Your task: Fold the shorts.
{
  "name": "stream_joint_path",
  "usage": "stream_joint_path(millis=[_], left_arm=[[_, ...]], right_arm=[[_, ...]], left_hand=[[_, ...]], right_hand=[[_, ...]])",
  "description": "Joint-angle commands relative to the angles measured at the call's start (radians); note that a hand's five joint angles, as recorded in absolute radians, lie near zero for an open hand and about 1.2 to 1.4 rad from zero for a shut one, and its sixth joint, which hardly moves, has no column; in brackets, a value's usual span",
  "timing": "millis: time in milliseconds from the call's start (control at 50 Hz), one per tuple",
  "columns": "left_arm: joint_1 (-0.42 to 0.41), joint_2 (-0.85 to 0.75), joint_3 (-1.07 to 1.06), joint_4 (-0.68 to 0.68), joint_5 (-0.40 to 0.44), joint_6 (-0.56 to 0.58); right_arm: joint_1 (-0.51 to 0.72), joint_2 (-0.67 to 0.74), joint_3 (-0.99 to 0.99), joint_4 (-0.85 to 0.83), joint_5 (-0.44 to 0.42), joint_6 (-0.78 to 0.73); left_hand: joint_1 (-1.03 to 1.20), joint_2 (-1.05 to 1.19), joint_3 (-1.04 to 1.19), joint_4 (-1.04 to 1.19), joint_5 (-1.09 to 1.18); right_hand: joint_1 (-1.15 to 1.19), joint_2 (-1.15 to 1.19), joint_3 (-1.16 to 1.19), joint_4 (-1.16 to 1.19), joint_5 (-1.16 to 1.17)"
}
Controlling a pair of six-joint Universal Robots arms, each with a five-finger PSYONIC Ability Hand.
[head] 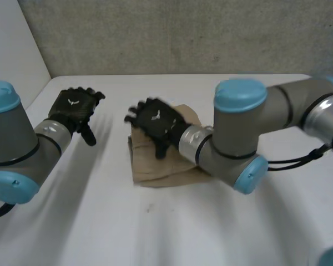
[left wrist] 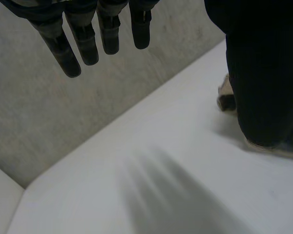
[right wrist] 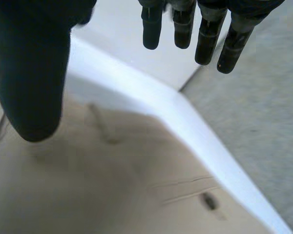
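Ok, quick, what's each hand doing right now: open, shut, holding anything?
Left hand: open, fingers straight, holding nothing, over the table.
Right hand: open, fingers straight, over the shorts, gripping nothing.

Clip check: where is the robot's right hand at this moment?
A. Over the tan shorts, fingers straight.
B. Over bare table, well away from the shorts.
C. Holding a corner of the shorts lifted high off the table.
A: in the head view the right hand is over the tan shorts, and its wrist view shows straight fingers with the cloth under the palm.
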Motion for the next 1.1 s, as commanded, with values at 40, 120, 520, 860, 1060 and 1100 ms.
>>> stream_joint_path(millis=[40,120,520,860,1060,1100], left_arm=[[-0.076,-0.003,0.119,0.005,-0.003,-0.093],[-0.103,-0.017,0.167,0.005,-0.007,-0.154],[-0.309,-0.322,0.302,-0.101,-0.162,-0.268],[-0.248,-0.381,0.305,-0.238,-0.157,-0.122],[-0.263,-0.240,0.305,-0.236,-0.148,-0.117],[-0.263,-0.183,0.303,-0.235,-0.148,-0.119]], right_arm=[[-0.071,-0.211,0.151,-0.060,0.048,0.279],[-0.127,-0.247,0.194,-0.068,0.093,0.346],[-0.196,0.038,-0.037,0.173,0.125,0.380],[-0.259,0.178,-0.191,0.345,0.177,0.248],[-0.260,0.072,-0.119,0.336,0.197,0.222],[-0.260,0.002,-0.082,0.308,0.197,0.231]], left_hand=[[0.031,0.018,0.017,0.025,0.025],[0.037,0.023,0.023,0.031,0.031],[0.066,0.053,0.052,0.061,0.061],[0.040,0.026,0.026,0.034,0.034],[-0.004,-0.018,-0.018,-0.010,-0.010],[-0.013,-0.027,-0.027,-0.019,-0.019]], right_hand=[[-0.031,-0.042,-0.037,-0.055,-0.065],[-0.031,-0.042,-0.037,-0.055,-0.065],[-0.031,-0.042,-0.037,-0.055,-0.065],[-0.031,-0.042,-0.037,-0.055,-0.065],[-0.031,-0.042,-0.037,-0.055,-0.065],[-0.031,-0.042,-0.037,-0.055,-0.065]])
